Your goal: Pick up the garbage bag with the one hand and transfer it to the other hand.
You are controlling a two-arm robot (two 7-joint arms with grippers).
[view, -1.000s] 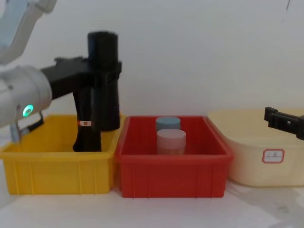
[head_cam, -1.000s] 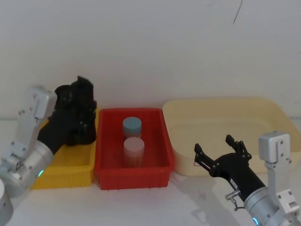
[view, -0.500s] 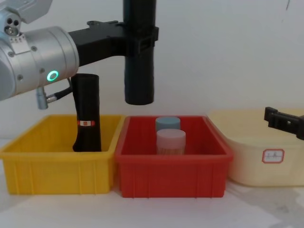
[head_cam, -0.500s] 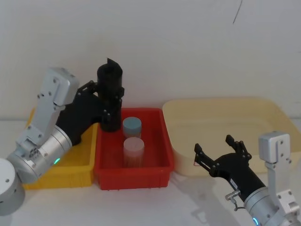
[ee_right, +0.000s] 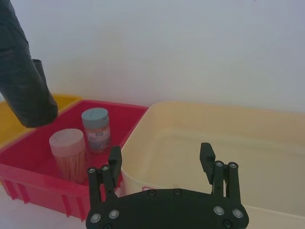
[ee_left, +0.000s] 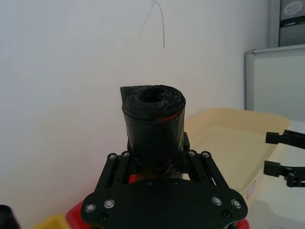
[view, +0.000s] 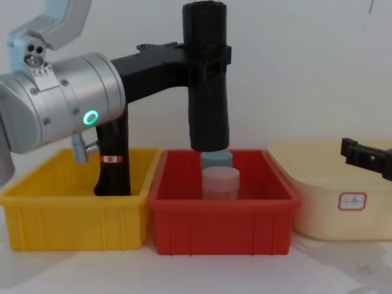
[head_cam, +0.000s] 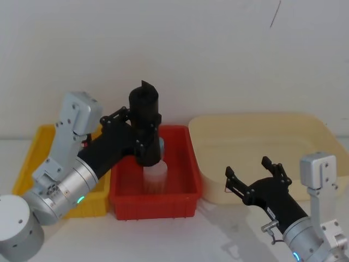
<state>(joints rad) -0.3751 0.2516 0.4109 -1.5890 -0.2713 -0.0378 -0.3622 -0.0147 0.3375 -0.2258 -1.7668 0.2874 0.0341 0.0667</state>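
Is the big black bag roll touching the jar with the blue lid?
Apart. In the right wrist view, a clear gap separates the garbage bag from the blue-lidded jar.

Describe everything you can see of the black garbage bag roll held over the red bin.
The garbage bag is a tall matte-black cylinder of tightly rolled, crinkled plastic film, with a hollow core at its top and a loose corner sticking up. It hangs roughly upright, clamped around its upper part by the left gripper. Its lower end is above the red bin, clear of the jars inside.
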